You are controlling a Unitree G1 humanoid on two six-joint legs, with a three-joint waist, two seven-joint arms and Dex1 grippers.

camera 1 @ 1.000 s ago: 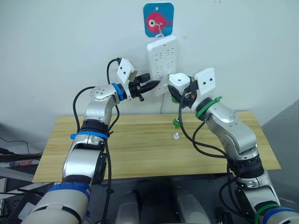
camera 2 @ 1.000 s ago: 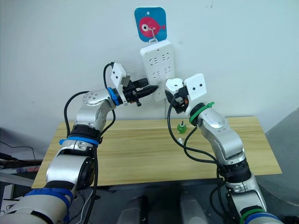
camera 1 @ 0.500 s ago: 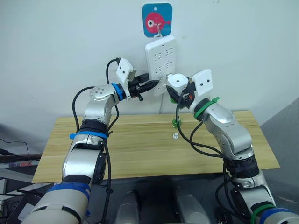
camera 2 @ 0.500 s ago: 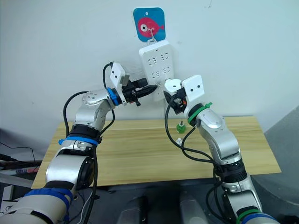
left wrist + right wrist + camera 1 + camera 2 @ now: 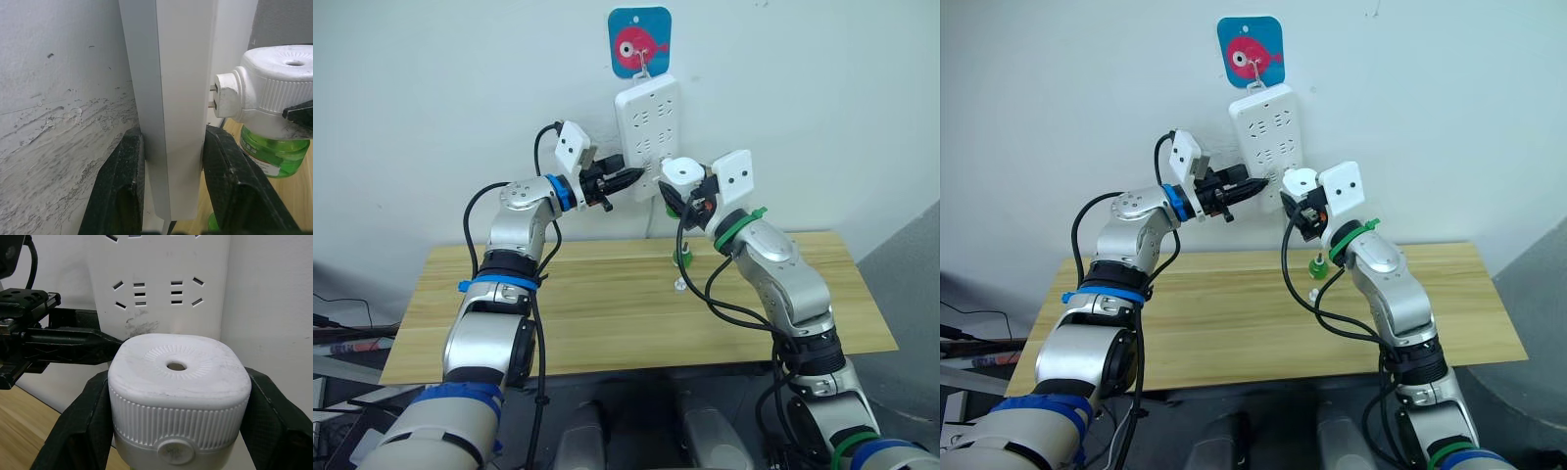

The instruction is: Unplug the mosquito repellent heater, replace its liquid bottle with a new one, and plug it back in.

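Right end effector (image 5: 176, 431) around unlabelled heater (image 5: 175, 382)

Bright, even indoor light, soft shadows on the wall (image 5: 431, 98); wrist views sharp, without glare.

The mosquito repellent heater (image 5: 682, 172) is white, rounded, with a holed ribbed top. A green liquid bottle (image 5: 274, 156) hangs beneath it. It sits at frame centre, prongs (image 5: 213, 96) just short of the power strip (image 5: 647, 122).
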